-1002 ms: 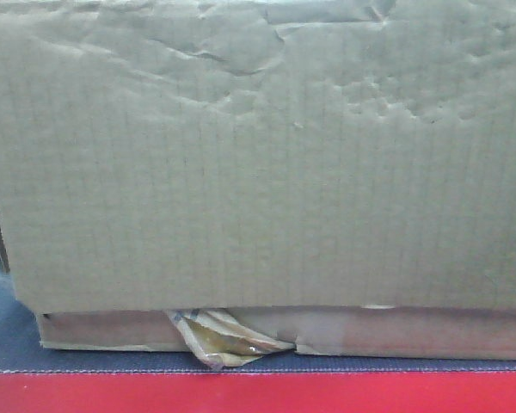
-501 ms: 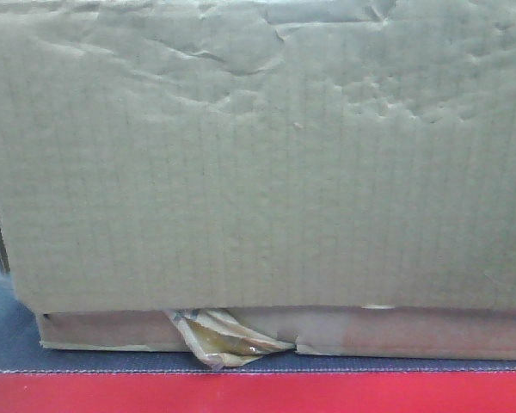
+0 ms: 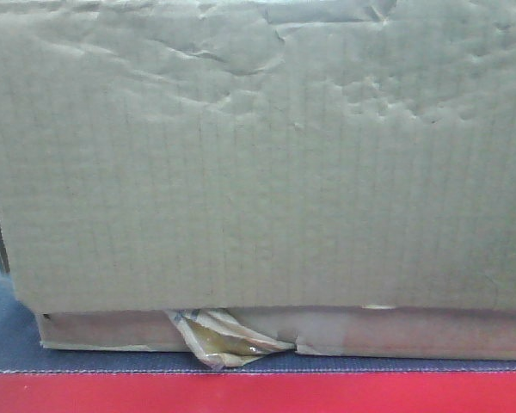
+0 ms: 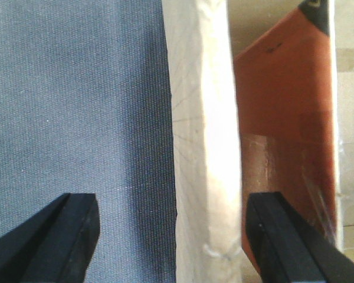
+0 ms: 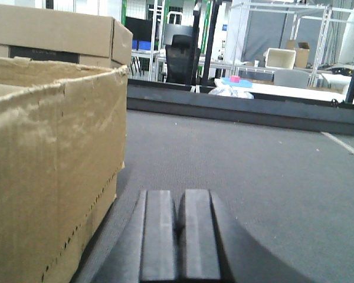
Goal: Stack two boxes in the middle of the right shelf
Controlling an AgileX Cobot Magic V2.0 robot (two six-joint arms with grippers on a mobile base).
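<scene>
A large, dented brown cardboard box (image 3: pixel 258 163) fills the front view and stands on a dark grey-blue surface (image 3: pixel 9 344). My left gripper (image 4: pixel 174 203) is open, and its jaws straddle a pale upright cardboard edge (image 4: pixel 200 135) with an orange-brown box face (image 4: pixel 283 106) to its right. My right gripper (image 5: pixel 177 197) is shut and empty, low over the grey surface (image 5: pixel 253 159), just right of a cardboard box wall (image 5: pixel 47 165). A second cardboard box (image 5: pixel 59 35) shows behind that one.
A red strip (image 3: pixel 258 394) runs along the front edge of the surface. Crumpled tape (image 3: pixel 224 340) sticks out under the box. A raised dark rim (image 5: pixel 242 109) bounds the far side, with tables, a chair and frames beyond.
</scene>
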